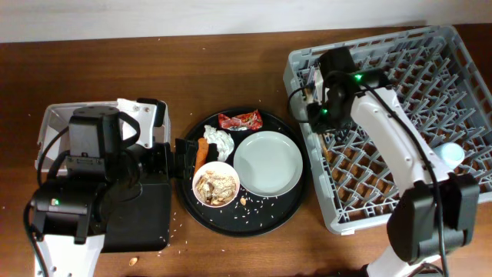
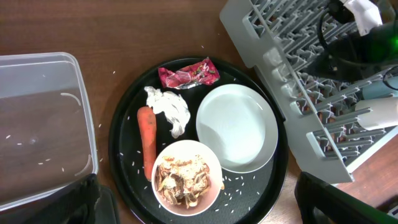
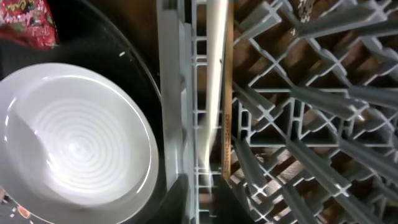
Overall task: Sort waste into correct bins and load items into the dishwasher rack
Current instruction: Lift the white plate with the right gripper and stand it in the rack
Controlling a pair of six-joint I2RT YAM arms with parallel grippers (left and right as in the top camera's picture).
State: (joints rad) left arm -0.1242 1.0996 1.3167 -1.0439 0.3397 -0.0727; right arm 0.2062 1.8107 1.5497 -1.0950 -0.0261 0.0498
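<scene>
My left hand (image 1: pixel 184 154) is open wide, next to the carrot (image 1: pixel 201 151). My right hand (image 1: pixel 315 97) is over the rack (image 1: pixel 430 85) edge, where the chopstick (image 3: pixel 227 106) is. It is slightly open; I cannot tell if it is moving.

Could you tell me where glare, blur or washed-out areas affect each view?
Overhead: evenly lit and sharp. Left wrist: the plate is sharp, but a small green light glows on my right arm, over the dishwasher rack. Right wrist: the plate shines brightly; the white utensil beside the chopstick looks washed out.
</scene>
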